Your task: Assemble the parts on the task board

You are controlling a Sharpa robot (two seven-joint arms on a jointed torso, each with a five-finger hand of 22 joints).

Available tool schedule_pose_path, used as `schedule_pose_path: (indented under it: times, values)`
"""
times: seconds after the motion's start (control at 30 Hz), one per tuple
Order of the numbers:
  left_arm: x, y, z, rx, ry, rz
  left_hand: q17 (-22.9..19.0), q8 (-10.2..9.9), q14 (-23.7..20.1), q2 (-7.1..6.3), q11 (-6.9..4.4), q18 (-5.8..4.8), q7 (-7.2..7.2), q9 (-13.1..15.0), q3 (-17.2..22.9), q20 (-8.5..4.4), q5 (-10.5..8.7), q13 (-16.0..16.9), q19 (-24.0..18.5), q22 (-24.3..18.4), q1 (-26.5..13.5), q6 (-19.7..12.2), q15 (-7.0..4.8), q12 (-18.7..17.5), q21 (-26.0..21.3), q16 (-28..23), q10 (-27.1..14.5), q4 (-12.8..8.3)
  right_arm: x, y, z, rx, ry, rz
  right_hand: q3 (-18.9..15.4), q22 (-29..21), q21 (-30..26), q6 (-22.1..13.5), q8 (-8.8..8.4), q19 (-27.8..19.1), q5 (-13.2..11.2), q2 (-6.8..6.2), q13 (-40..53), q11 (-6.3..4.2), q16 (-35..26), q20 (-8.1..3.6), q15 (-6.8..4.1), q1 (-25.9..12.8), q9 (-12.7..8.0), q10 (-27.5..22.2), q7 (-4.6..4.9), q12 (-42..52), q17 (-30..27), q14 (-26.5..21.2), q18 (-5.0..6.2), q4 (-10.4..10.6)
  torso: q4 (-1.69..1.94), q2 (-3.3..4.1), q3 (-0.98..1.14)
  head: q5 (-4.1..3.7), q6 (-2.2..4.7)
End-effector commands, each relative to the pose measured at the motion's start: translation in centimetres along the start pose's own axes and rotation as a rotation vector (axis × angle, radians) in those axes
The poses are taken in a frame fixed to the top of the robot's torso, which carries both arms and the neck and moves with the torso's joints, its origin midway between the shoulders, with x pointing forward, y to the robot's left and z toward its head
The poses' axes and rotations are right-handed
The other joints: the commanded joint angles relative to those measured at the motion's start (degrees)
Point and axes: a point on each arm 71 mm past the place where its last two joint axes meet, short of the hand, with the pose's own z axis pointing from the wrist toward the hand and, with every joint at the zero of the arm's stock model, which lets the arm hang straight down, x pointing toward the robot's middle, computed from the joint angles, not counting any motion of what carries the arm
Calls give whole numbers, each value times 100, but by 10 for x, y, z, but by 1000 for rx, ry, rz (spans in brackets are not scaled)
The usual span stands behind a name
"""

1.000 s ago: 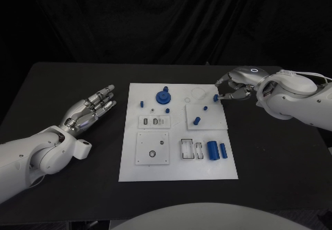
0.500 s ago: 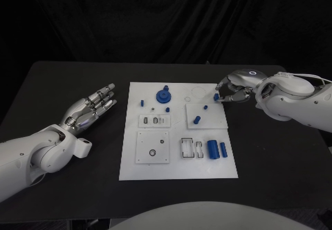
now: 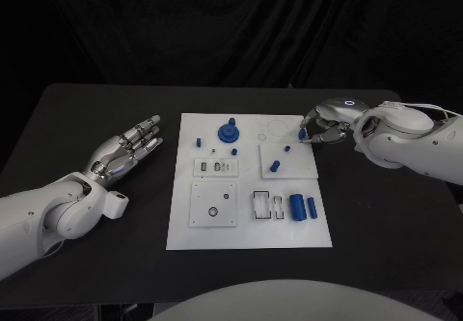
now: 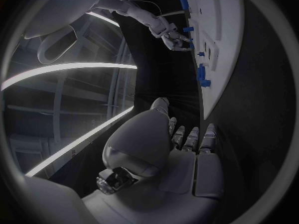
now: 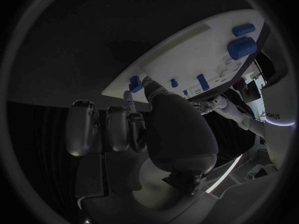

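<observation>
The white task board [image 3: 251, 227] lies in the middle of the table. My right hand [image 3: 326, 126] hovers at its far right corner and has thumb and a finger around a small blue peg [image 3: 302, 134], not yet gripping it; the right wrist view shows that peg [image 5: 134, 83] at the fingertips on the board [image 5: 187, 50]. My left hand [image 3: 130, 148] hovers open, left of the board, holding nothing. On the board sit a blue gear with a knob [image 3: 229, 134], several small blue pegs [image 3: 274, 166], and two blue cylinders [image 3: 297, 208].
Raised white sub-plates [image 3: 212, 206] with holes and slots stand on the board. A thin ring [image 3: 276, 126] lies near its far edge. In the left wrist view the board [image 4: 218, 45] lies ahead of my left hand [image 4: 187, 139], with the right hand [image 4: 174, 35] beyond it.
My right arm has shifted slightly toward the board, closing in on the blue peg. The left hand has not moved.
</observation>
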Motion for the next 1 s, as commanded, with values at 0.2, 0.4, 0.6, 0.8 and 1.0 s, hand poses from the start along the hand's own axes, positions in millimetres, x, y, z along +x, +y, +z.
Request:
schedule_pose_path:
  times: [0.2,0.4,0.6,0.8,1.0]
  values:
    - [2,-6,0,86,12,-10,-9,19,9,2,57,57,13,-2,37,36,15,2,2,9,41,-40,55,-12,21,-13,4,9,4,-2,2,27,24,-5,-5,724,-68,93,34,-49,205,8,1509,-29,-77,3,-23,117,46,596,-5,15,540,353,0,45,2,1,0,-2,-19]
    - [2,-5,0,84,12,-11,-9,19,9,2,57,57,13,-2,37,36,15,2,2,9,41,-40,55,-12,21,-13,4,9,4,-1,3,27,26,-6,8,719,-95,107,17,-54,385,32,1509,-31,-96,2,-24,178,72,596,-5,15,528,351,4,33,2,1,-4,2,-26]
    - [2,-5,0,83,13,-11,-9,18,9,0,66,57,13,-2,40,41,16,2,7,10,42,-44,60,-12,24,-13,5,6,5,0,4,28,30,-7,40,709,-135,150,10,-64,577,77,1509,-33,-131,1,-26,237,102,596,-7,15,502,344,10,17,0,0,-1,4,-30]
    - [2,-5,0,82,13,-12,-9,18,9,0,66,57,13,-2,40,41,16,2,7,10,42,-44,60,-12,24,-13,5,6,6,0,6,29,31,-8,77,700,-174,217,11,-73,797,127,1509,-38,-156,-3,-29,257,135,596,-13,15,486,340,17,22,1,2,0,9,-48]
    - [2,-5,0,80,14,-13,-9,18,9,0,66,57,13,-2,40,41,16,2,7,10,42,-44,60,-12,24,-13,5,6,6,0,7,34,24,-8,117,689,-210,303,32,-83,927,180,1509,-42,-178,-6,-34,270,167,596,-17,15,470,337,24,25,1,1,-1,17,-59]
